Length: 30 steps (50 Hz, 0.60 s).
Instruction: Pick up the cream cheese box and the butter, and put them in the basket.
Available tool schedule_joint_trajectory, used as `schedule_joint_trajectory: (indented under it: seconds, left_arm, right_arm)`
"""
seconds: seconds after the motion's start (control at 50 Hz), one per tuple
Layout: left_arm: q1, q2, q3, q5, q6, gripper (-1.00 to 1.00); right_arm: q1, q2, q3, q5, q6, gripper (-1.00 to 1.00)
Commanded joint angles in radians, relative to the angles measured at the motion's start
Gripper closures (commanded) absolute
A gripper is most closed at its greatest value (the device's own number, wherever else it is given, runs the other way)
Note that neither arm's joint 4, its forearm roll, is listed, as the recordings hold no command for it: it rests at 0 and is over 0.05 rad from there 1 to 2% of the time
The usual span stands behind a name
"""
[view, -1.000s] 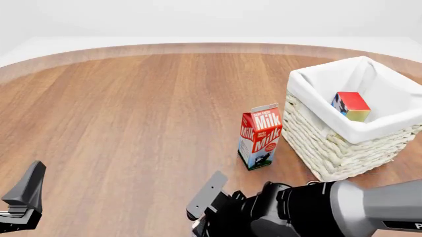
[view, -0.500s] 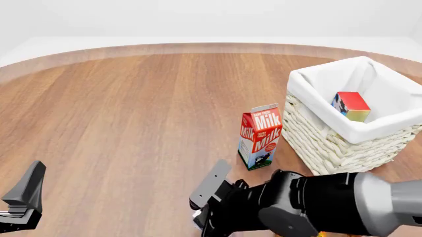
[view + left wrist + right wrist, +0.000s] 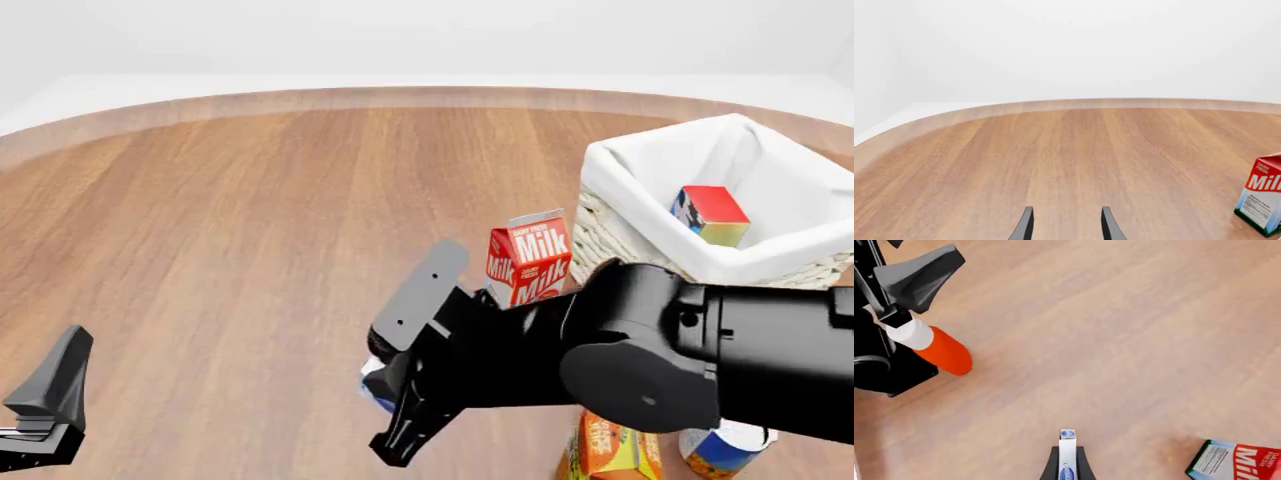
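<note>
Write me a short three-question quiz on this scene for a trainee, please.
1. True or false: the butter lies inside the basket.
2. What is the right gripper holding? A) butter B) cream cheese box C) nothing
3. Fill in: the left gripper is ___, with nothing between its fingers.

Key: 1 true; 2 B; 3 open.
</note>
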Motion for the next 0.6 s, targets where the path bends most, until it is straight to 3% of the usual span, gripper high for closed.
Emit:
schedule_joint_trajectory:
  seconds: [0.02,0.3,0.6]
  left_arm:
    - [0.0,0.0,0.0,0.0,0.0,-1.0]
    - [0.0,0.0,0.0,0.0,0.0,-1.0]
    - [0.0,0.0,0.0,0.0,0.0,-1.0]
  right_arm:
    - [0.025,-0.071,-0.116,0.075,-0.004,1.0]
    - [0.075,-0.141,-0.233,0.132,0.034,1.0]
    - [0.007,-0.283,-0.296,0.171,0.035,1.0]
